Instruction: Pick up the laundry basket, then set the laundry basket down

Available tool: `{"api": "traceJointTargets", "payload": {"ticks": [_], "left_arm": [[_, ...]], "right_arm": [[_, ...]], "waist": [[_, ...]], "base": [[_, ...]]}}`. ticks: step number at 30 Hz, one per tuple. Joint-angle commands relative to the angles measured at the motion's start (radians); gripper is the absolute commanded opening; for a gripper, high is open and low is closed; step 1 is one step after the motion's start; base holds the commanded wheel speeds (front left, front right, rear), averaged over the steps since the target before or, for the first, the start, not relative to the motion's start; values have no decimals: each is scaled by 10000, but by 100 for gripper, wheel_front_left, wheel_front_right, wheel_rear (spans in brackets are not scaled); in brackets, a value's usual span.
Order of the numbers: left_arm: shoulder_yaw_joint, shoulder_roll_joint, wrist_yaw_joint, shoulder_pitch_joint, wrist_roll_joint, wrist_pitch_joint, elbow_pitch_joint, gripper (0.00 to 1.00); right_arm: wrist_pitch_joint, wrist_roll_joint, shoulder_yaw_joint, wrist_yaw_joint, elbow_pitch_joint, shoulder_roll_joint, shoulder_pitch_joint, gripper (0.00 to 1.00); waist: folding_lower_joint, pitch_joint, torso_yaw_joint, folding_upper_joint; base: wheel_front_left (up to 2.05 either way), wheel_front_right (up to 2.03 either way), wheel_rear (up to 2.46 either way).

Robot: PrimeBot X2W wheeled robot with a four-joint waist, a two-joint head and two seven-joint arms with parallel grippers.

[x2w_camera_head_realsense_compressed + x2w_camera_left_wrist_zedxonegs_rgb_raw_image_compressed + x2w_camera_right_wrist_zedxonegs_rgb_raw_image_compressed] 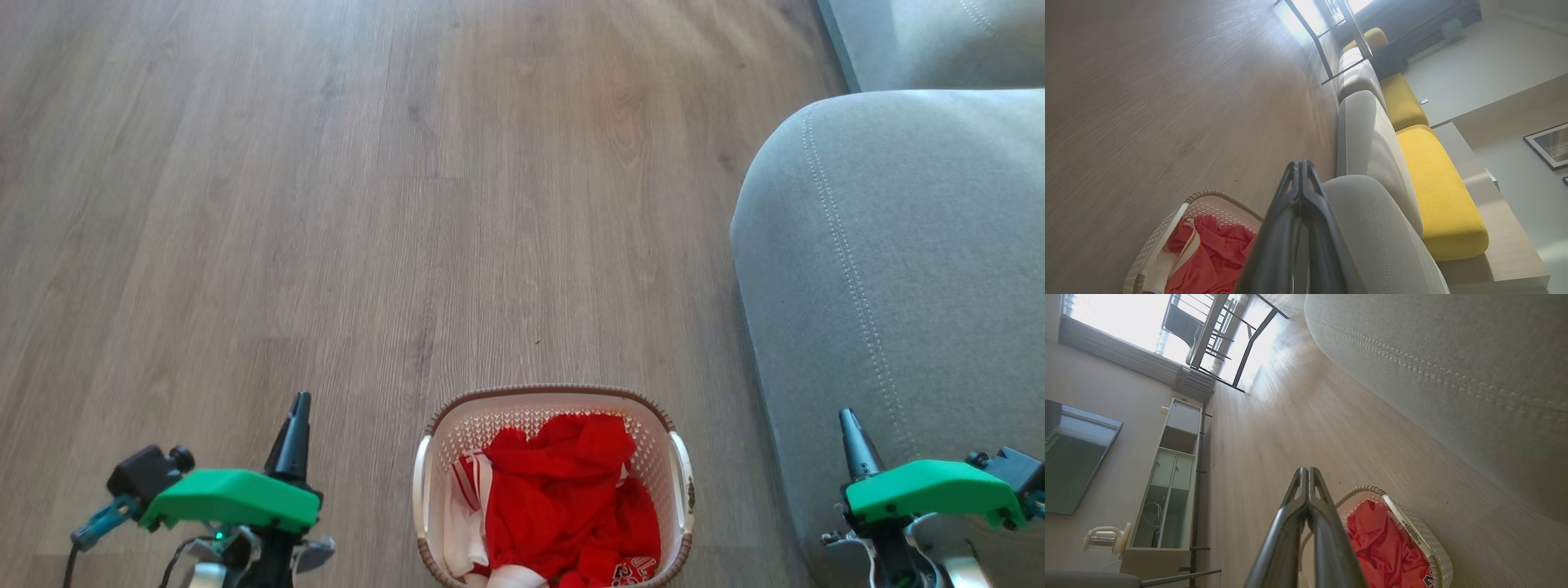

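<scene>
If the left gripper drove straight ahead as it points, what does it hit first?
Likely just the wood floor; the left gripper points forward, the laundry basket off to its right. Depth unclear.

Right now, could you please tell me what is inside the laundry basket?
Inside the laundry basket lies a crumpled red garment, with white red-striped cloth along its left side. They cover the basket's bottom, so anything beneath them cannot be seen.

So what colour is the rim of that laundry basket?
Brown, woven-looking; the rim rings the cream-white laundry basket. The head view shows it best.
</scene>
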Motion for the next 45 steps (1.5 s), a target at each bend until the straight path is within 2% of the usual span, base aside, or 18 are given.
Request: {"api": "traceJointTargets", "payload": {"ticks": [1,45], "left_arm": [[313,161,-68,-617,-237,52,-380,0],[1820,138,-153,-792,-5064,1362,-496,0]], "right_arm": [[59,237,46,34,-373,-150,-602,0],[1343,4668,-599,53,-467,-173,-863,0]], "waist": [[-1,-1,-10,-1],[-1,-40,-499,-1]], "base": [[0,0,0],[0,0,0]]}}
